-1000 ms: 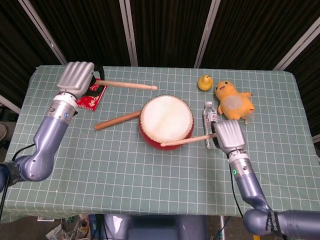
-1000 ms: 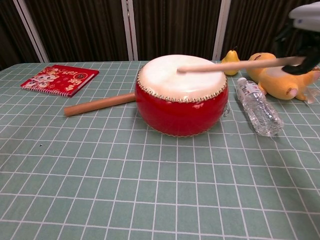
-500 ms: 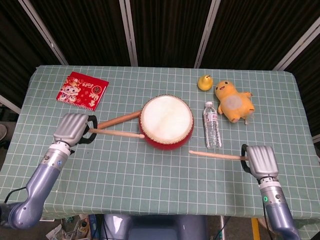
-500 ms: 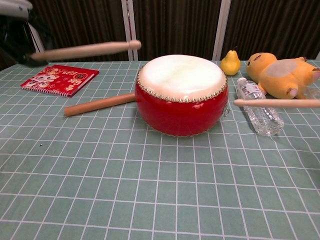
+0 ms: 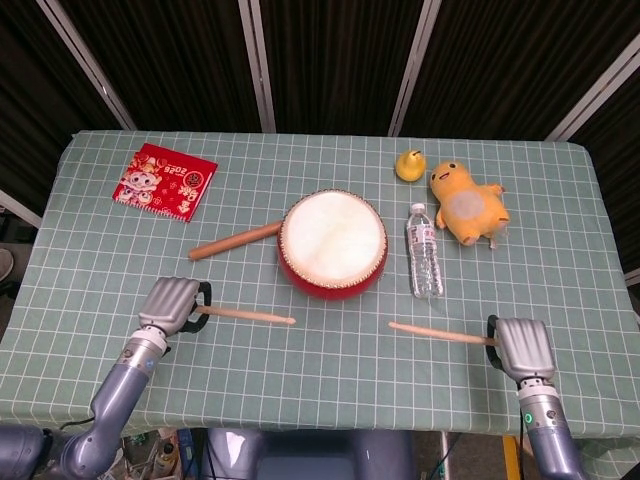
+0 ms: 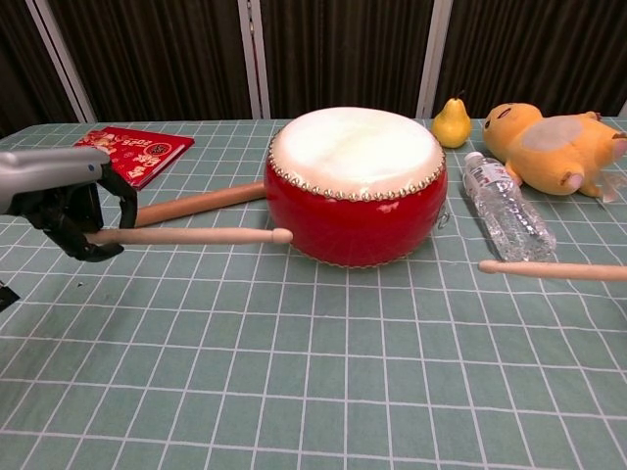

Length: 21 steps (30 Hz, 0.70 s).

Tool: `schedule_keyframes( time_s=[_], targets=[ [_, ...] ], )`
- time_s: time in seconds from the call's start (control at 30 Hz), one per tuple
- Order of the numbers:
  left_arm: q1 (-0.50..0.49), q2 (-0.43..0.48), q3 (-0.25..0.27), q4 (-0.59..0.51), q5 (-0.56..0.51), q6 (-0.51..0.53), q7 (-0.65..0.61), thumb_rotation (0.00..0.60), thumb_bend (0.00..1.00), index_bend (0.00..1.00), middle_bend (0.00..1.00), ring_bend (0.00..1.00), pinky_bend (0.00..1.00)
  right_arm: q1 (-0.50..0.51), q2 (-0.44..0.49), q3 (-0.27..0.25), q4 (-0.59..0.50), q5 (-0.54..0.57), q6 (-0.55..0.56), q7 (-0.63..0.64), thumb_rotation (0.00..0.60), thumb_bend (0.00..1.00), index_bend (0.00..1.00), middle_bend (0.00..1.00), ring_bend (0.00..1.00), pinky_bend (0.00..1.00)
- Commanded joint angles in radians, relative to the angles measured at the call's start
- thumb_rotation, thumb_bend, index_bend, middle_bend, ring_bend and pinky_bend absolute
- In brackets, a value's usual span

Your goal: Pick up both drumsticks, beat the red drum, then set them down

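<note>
gripped one drumstick (image 5: pixel 245 315) in left robot hand (image 5: pixel 170 304), another drumstick (image 5: pixel 438 333) in right robot hand (image 5: pixel 523 347), fingers closed round each. held low near tabletop (image 5: pixel 330 400) front edge, tips toward red drum (image 5: pixel 333 244), likely for setting down.

A staged test setup rather than a home. The tabletop (image 5: pixel 320 400) wears a green checked cloth, and black curtains (image 5: pixel 330 60) on pale metal poles (image 5: pixel 258 65) close it off behind. Unrelated props lie scattered: a plush toy (image 5: pixel 466 203), water bottle (image 5: pixel 423 250), red booklet (image 5: pixel 164 180).

Left hand (image 5: pixel 172 303): silver-grey ribbed shell, black fingers beneath. Right hand (image 5: pixel 524 345): same silver casing, black underside. Forearms: glossy blue-grey metallic tubes, silver wrist collars; green indicator light on right wrist.
</note>
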Motion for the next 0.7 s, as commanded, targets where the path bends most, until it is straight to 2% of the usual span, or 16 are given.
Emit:
schedule_keyframes(
  time_s=[0.03,0.2,0.33,0.5,0.7],
  targets=[
    [-0.012,-0.063,-0.004,0.054,-0.033,-0.001,0.066,0.600,0.57,0.74,1.00,1.00,1.00,-0.012,-0.005,0.014,0.023,-0.017,-0.005,0.024,0.600,0.88,0.99,1.00,1.00,1.00],
    [-0.029,-0.112,-0.009,0.097,-0.068,-0.009,0.131,0.600,0.47,0.59,1.00,1.00,1.00,-0.023,-0.004,0.016,0.055,-0.018,-0.039,0.028,0.600,0.76,0.87,1.00,1.00,1.00],
    [-0.034,-0.145,-0.011,0.125,-0.091,-0.014,0.164,0.600,0.40,0.56,1.00,1.00,1.00,-0.025,-0.005,0.020,0.060,0.003,-0.070,0.007,0.600,0.72,0.83,1.00,1.00,1.00],
    [-0.035,-0.175,-0.013,0.150,-0.102,-0.013,0.186,0.600,0.38,0.53,1.00,1.00,1.00,-0.026,-0.014,0.020,0.070,0.023,-0.100,-0.016,0.600,0.67,0.76,1.00,1.00,1.00],
    [-0.024,-0.184,-0.031,0.160,-0.125,-0.014,0.186,0.600,0.23,0.41,1.00,0.98,1.00,-0.027,-0.012,0.020,0.073,0.080,-0.142,-0.068,0.600,0.47,0.51,1.00,1.00,0.97]
  ],
)
